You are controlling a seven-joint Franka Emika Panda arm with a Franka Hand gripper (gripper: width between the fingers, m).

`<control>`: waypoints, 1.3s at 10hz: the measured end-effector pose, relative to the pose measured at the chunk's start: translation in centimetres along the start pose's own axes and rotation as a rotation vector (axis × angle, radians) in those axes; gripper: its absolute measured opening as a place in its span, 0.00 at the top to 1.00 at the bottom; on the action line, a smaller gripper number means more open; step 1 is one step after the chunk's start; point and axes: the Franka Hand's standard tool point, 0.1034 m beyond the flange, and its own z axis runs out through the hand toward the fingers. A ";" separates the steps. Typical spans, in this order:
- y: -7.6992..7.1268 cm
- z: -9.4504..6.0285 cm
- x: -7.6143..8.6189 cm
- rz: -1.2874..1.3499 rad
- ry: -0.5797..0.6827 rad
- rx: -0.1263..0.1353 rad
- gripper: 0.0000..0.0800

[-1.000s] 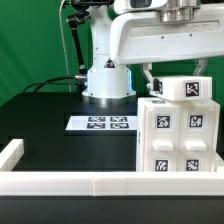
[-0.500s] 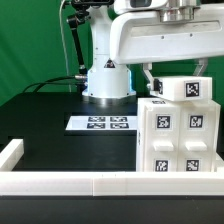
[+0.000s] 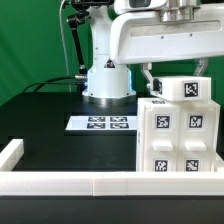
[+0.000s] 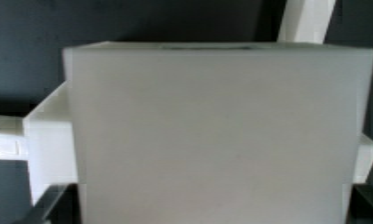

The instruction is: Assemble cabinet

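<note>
Nothing has shifted across the last second: the arm (image 3: 150, 35), the cabinet (image 3: 175, 135) and everything around them sit exactly as they did. From the exterior view, the cabinet stands upright on the table (image 3: 40, 110) at that view's right, its tagged faces toward the camera. A smaller tagged top block (image 3: 187, 88) rests on its upper edge, directly under the arm's end. The step in hand looks like seating this block on the body, and the pause suggests a turn of the block to come. The marker board (image 3: 100, 123) lies flat well apart, in front of the robot base (image 3: 107, 80), and a white rail (image 3: 90, 183) runs along the near edge; neither blocks the work. In the wrist view, a white block face fills almost the whole picture, with dark table at the edges. The tool (image 4: 209, 205) shows only as two dark tips at the lower corners, either side of the block. They clamp it. The next move calls for turning the block on the cabinet, still held between the tips.
</note>
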 end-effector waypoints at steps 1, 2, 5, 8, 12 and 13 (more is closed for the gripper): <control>-0.1 0.0 0.0 0.086 0.000 0.002 0.30; -0.1 0.0 0.0 0.141 0.000 0.003 0.30; -0.3 0.0 0.0 0.349 0.000 0.012 0.30; -0.7 0.1 0.2 0.613 0.011 0.047 0.30; -1.3 0.1 0.3 0.841 0.005 0.058 0.30; -1.4 0.1 0.3 0.934 0.003 0.061 0.30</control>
